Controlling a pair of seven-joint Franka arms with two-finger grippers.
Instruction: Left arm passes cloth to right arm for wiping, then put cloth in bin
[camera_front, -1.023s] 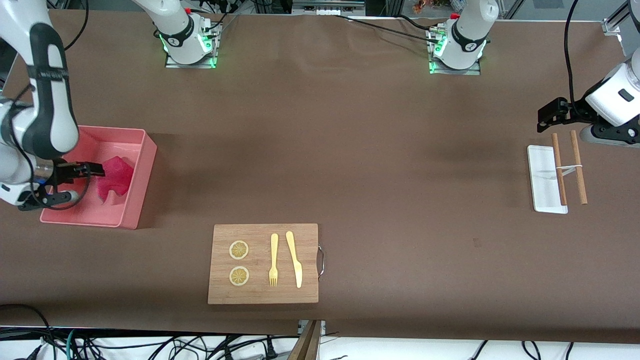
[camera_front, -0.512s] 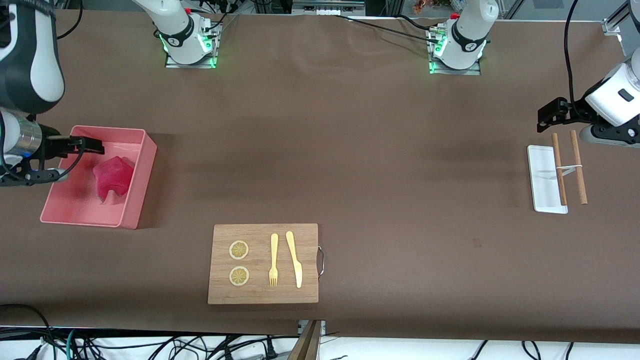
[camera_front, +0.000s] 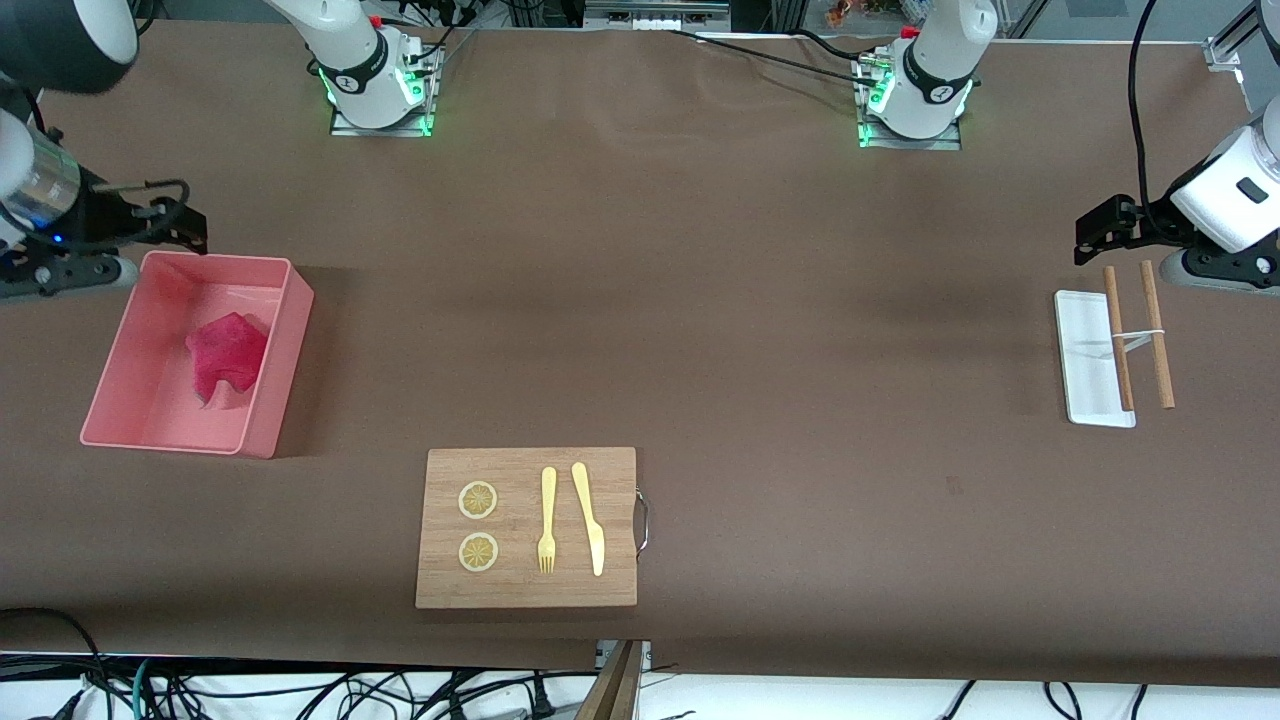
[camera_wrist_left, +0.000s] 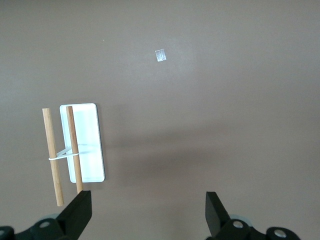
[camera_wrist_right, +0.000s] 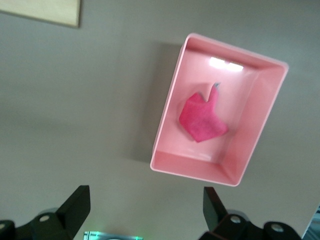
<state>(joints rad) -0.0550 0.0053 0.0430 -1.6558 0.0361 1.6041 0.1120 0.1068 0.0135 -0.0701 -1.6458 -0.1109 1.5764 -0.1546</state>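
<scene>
A: Front view shows the cloth (camera_front: 227, 357) lying crumpled in the bin (camera_front: 283, 350), at the right arm's end of the counter (camera_front: 700, 300).

B: And the right end effector (camera_front: 170, 222)?

A: Empty, fingers spread, over the counter by the bin's rim. The left end effector (camera_front: 1098, 232) waits, also spread and empty, by the white tray (camera_front: 1085, 360).

B: So the job looks finished. Best to lift clear without clipping the bin wall.

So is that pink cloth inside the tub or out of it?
Inside. The cloth lies crumpled on the floor of the bin, and no gripper touches it.
</scene>
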